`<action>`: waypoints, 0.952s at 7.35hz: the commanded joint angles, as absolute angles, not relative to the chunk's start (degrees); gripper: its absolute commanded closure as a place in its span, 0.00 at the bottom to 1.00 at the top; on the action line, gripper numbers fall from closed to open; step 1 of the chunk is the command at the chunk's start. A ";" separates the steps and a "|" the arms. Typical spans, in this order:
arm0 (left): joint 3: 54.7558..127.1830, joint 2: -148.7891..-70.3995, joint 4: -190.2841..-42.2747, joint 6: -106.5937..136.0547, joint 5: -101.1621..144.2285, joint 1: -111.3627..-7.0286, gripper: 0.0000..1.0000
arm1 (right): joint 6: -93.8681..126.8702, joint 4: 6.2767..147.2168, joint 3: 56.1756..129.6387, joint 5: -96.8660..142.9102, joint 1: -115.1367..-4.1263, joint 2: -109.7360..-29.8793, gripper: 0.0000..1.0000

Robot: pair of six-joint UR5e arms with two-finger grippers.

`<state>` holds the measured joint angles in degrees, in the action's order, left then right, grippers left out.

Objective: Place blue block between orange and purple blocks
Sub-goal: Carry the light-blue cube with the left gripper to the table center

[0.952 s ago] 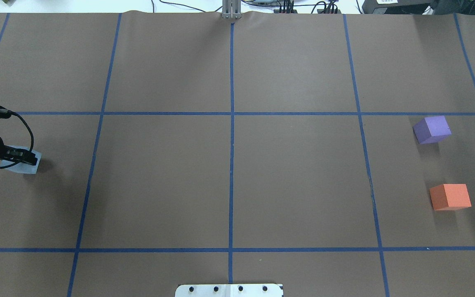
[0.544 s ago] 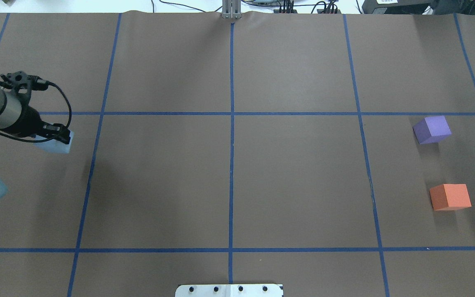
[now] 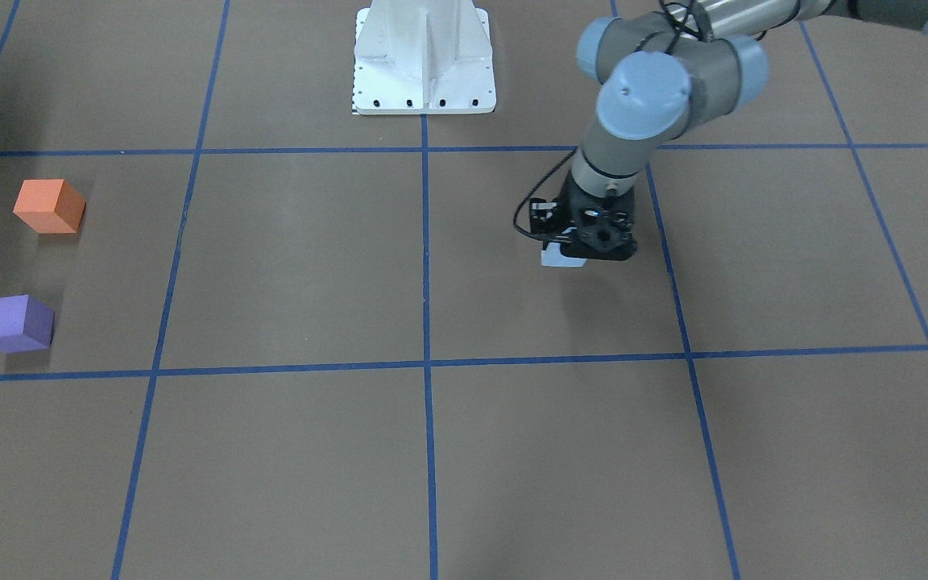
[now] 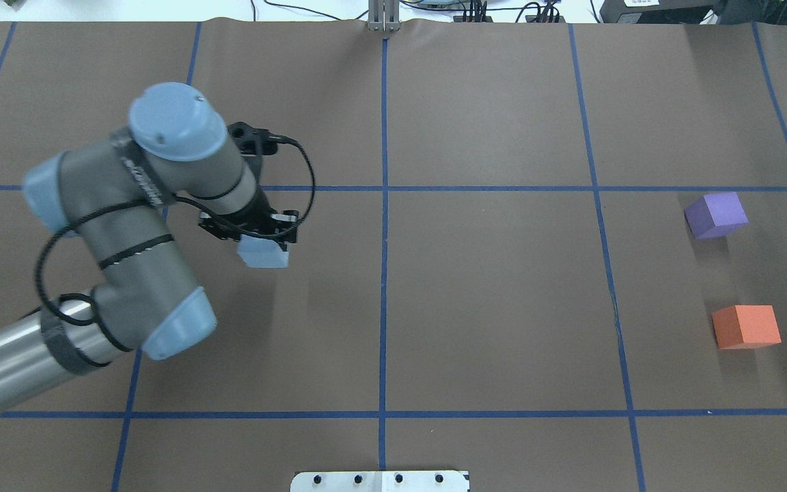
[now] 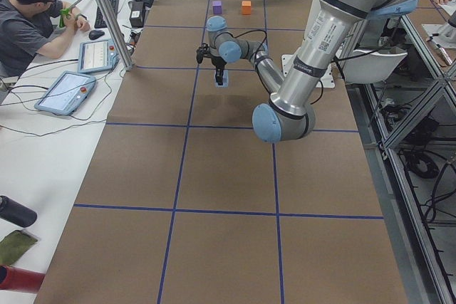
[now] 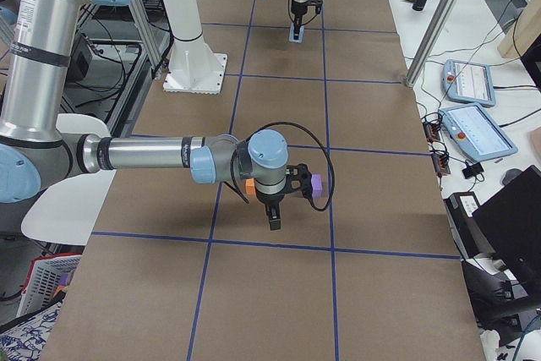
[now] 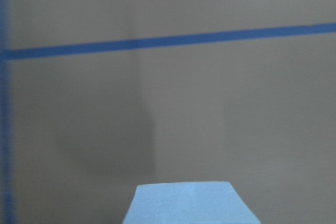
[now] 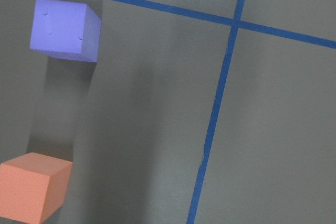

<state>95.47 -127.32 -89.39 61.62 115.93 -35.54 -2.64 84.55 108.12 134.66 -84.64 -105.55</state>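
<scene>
My left gripper is shut on the light blue block and holds it just above the table, left of the centre line. The block also shows in the front view and at the bottom of the left wrist view. The purple block and the orange block sit far right with a gap between them. The right wrist view looks down on the purple block and the orange block. My right gripper shows only in the exterior right view, near these two; I cannot tell if it is open.
Brown paper with blue tape grid lines covers the table. The white robot base stands at the near edge. An operator sits at a side desk with tablets. A metal pole stands at the table's edge.
My left arm has swung to the right with the blue block, from the table's far left edge to just left of the centre line. The purple and orange blocks have not moved.
</scene>
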 commanded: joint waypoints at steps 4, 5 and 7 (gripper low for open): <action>74.01 -144.05 -98.51 73.74 106.97 -26.63 0.50 | -2.64 84.55 108.02 134.74 -84.64 -105.64 0.00; 74.09 -143.88 -98.44 73.57 106.79 -26.63 0.09 | -2.64 84.55 108.02 134.74 -84.64 -105.64 0.00; 74.70 -143.88 -97.91 73.22 105.21 -27.15 0.01 | -2.72 84.03 108.19 135.26 -84.64 -105.56 0.00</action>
<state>74.41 -143.87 -98.12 73.43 105.84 -26.81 -2.69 84.43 108.09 134.93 -84.64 -105.60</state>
